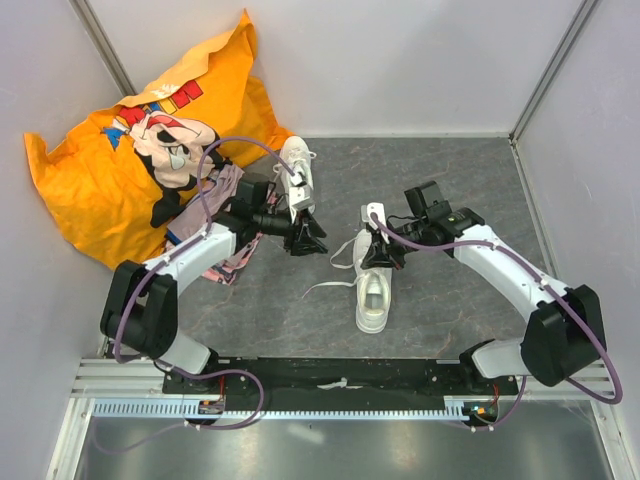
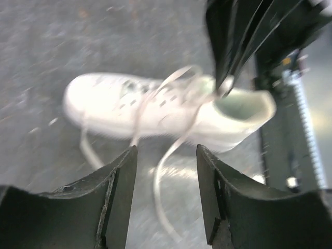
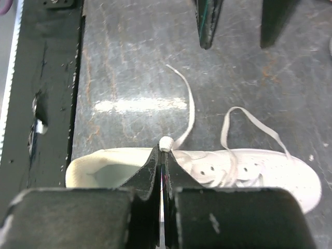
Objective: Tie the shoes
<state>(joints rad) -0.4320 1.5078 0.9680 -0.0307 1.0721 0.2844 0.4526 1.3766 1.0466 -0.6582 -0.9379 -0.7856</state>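
Two white sneakers lie on the grey table. One shoe (image 1: 372,290) lies at the middle with loose laces (image 1: 330,287) trailing left. The other shoe (image 1: 296,175) lies farther back by my left arm. My right gripper (image 1: 378,258) is over the middle shoe's tongue end. In the right wrist view it (image 3: 165,148) is shut on a lace (image 3: 189,104) above that shoe (image 3: 244,174). My left gripper (image 1: 308,238) hovers left of that shoe. In the blurred left wrist view it (image 2: 166,150) is open and empty, with a lace (image 2: 158,181) lying on the table below it and the shoe (image 2: 166,111) beyond.
A large orange cushion with a cartoon print (image 1: 130,160) fills the back left corner. A pinkish-purple garment (image 1: 228,200) lies under my left arm. Grey walls enclose the table. A black rail (image 1: 330,375) runs along the near edge.
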